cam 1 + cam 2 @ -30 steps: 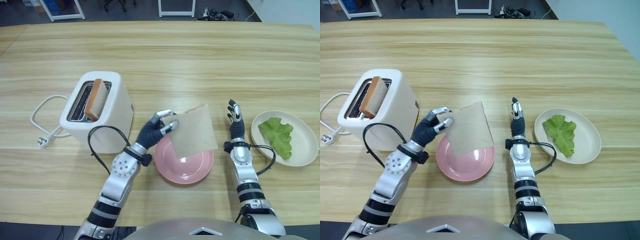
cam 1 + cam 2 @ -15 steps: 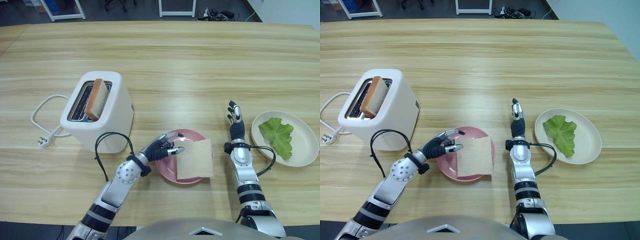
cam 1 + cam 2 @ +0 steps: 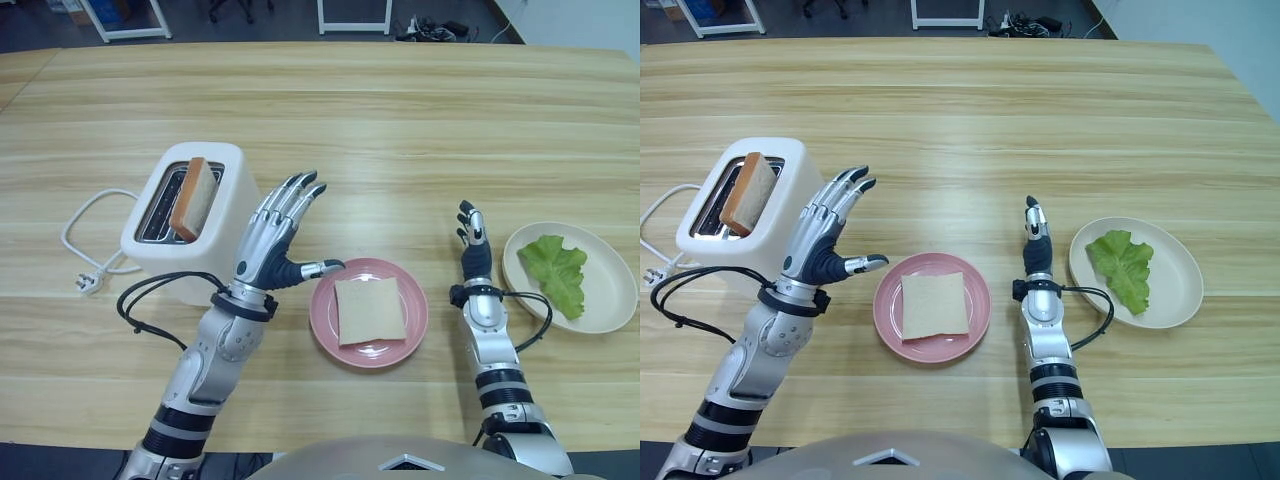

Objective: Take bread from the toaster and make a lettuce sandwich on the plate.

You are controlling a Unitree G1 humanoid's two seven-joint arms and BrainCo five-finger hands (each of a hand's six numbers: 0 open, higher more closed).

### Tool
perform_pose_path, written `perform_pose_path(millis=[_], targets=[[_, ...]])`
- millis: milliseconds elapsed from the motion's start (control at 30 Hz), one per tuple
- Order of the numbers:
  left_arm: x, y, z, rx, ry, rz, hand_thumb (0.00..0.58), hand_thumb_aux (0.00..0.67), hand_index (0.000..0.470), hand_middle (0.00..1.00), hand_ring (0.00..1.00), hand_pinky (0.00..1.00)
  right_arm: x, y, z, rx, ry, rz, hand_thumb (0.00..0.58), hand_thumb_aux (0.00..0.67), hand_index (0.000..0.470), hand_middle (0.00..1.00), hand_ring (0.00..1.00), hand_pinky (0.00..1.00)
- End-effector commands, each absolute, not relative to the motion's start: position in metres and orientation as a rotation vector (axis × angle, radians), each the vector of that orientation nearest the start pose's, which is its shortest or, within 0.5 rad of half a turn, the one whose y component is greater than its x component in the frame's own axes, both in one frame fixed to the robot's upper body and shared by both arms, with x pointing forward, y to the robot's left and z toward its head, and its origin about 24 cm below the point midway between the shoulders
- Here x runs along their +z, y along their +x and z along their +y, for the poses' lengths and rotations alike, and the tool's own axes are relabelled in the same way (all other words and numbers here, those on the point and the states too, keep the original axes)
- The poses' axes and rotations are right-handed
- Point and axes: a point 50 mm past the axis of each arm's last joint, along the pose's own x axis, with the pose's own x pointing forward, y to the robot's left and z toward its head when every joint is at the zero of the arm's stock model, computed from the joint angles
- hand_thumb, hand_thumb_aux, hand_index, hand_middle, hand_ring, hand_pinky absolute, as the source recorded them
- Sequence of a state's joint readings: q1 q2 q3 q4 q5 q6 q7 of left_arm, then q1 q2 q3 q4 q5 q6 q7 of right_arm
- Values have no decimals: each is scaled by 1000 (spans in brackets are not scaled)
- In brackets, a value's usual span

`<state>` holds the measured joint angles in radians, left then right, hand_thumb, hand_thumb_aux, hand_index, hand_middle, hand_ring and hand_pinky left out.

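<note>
A slice of bread [image 3: 369, 311] lies flat on the pink plate [image 3: 416, 326] in front of me. My left hand [image 3: 277, 240] is raised between the toaster and the plate, fingers spread open and holding nothing. The white toaster [image 3: 230, 218] stands at the left with another bread slice [image 3: 190, 198] sticking up from its slot. A green lettuce leaf [image 3: 556, 274] rests in a beige plate [image 3: 612, 302] at the right. My right hand [image 3: 471, 241] stands upright, fingers straight, between the pink plate and the lettuce plate, holding nothing.
The toaster's white cord and plug [image 3: 85, 262] trail off to the left on the wooden table [image 3: 380, 130]. Black cables hang from both forearms. Chair and table legs stand beyond the far edge.
The left hand lowered the bread slice onto the pink plate, let go, then lifted up and back toward the toaster with fingers spread. The right hand has kept still.
</note>
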<state>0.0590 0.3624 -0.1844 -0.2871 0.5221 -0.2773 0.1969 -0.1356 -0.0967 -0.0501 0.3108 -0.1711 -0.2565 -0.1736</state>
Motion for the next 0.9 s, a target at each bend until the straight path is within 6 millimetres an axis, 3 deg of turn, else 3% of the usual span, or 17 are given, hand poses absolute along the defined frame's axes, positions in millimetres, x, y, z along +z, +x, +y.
perform_pose_path(millis=[33,133,167,233,300,400,500,733,767,800,833,900], targets=[[91,227,150,-125,495,-442,0,0,0,0,0,0,91,255,-227,-360,-649,-372,0,0,0,0,0,0],[72,229,151,-131,346,-346,0,0,0,0,0,0,149,230,-271,-576,-1179,-535,0,0,0,0,0,0],[68,229,151,-132,324,-328,0,0,0,0,0,0,159,226,-285,-621,-1326,-524,0,0,0,0,0,0],[63,229,150,-128,305,-311,0,0,0,0,0,0,160,228,-309,-616,-1564,-413,0,0,0,0,0,0],[60,230,149,-127,299,-304,0,0,0,0,0,0,142,235,-334,-532,-1748,-222,0,0,0,0,0,0],[58,231,147,-125,295,-301,0,0,0,0,0,0,103,240,-355,-383,-1835,6,0,0,0,0,0,0],[58,231,146,-128,292,-301,0,0,0,0,0,0,67,239,-357,-243,-1814,133,0,0,0,0,0,0],[57,232,145,-131,297,-293,0,0,0,0,0,0,30,241,-346,-61,-1766,217,0,0,0,0,0,0],[57,232,145,-131,298,-291,0,0,0,0,0,0,30,241,-346,-55,-1766,217,53,32,22,0,0,0],[56,232,145,-131,298,-290,0,0,0,0,0,0,30,241,-347,-53,-1767,219,340,239,168,0,0,0],[56,232,145,-130,299,-288,0,0,0,0,0,0,31,242,-347,-53,-1767,217,436,336,236,0,0,0],[55,232,145,-129,303,-284,0,0,0,0,0,0,33,243,-348,-53,-1770,217,506,431,302,0,0,0]])
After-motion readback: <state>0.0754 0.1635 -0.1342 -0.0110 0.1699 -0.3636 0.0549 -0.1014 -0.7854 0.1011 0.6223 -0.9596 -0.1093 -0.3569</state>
